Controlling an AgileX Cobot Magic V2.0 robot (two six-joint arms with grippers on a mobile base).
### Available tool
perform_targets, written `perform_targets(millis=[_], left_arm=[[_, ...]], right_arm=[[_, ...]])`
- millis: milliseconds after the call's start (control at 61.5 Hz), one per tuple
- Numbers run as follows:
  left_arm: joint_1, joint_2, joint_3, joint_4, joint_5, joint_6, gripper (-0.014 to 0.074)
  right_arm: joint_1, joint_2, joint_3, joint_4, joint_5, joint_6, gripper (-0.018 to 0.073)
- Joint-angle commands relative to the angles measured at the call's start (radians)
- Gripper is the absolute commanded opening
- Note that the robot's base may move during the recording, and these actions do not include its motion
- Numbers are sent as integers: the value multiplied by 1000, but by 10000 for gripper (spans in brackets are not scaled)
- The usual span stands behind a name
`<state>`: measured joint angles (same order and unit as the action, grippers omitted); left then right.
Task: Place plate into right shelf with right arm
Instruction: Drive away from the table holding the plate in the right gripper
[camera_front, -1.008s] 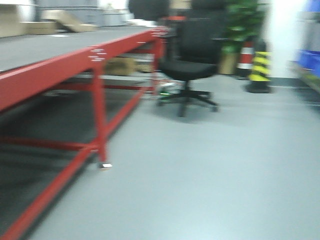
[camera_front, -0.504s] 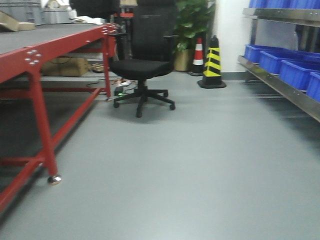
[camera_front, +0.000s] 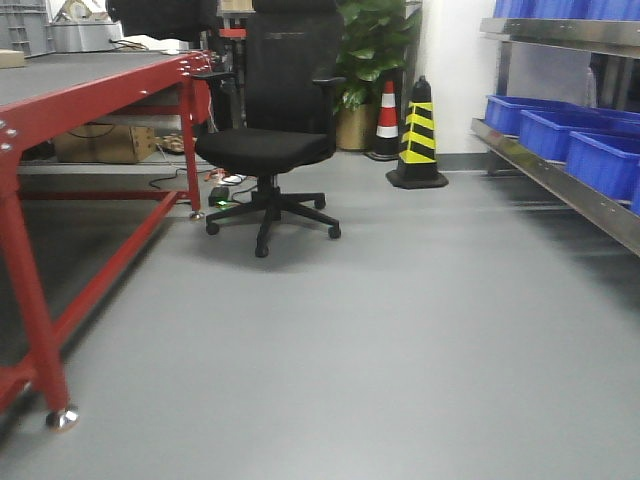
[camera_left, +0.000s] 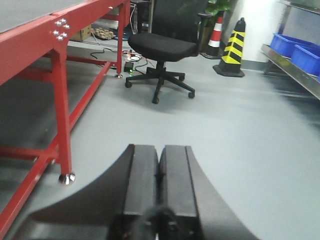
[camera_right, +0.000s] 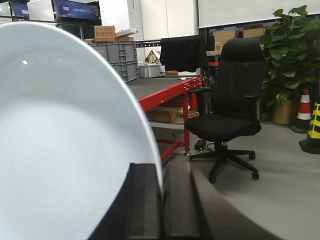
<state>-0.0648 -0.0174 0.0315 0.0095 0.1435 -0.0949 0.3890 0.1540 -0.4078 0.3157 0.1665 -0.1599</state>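
Observation:
In the right wrist view the pale blue-white plate stands on edge and fills the left half of the picture. My right gripper is shut on the plate's rim, one black finger on each face. The right shelf, a shiny steel rack with long ledges, runs along the right side of the front view and shows again as the right shelf in the left wrist view. My left gripper hangs over the grey floor, shut with nothing between its fingers. Neither arm shows in the front view.
Blue bins sit on the rack's ledges. A red-framed workbench lines the left side. A black office chair stands ahead, with a yellow-black cone, an orange-white cone and a potted plant behind it.
The front view has swung to the right: the workbench slid toward the left edge, and the steel rack with blue bins came into view on the right. The blur is gone.

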Motion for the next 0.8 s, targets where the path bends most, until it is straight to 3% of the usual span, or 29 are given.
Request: perform_targets(millis=[0, 780], left_arm=[[-7, -4, 10, -2, -84, -6, -47], [-7, -4, 10, -2, -84, -6, -47]], right_arm=[[-2, 18, -31, 5, -92, -5, 71], [-2, 18, -31, 5, -92, -5, 71]])
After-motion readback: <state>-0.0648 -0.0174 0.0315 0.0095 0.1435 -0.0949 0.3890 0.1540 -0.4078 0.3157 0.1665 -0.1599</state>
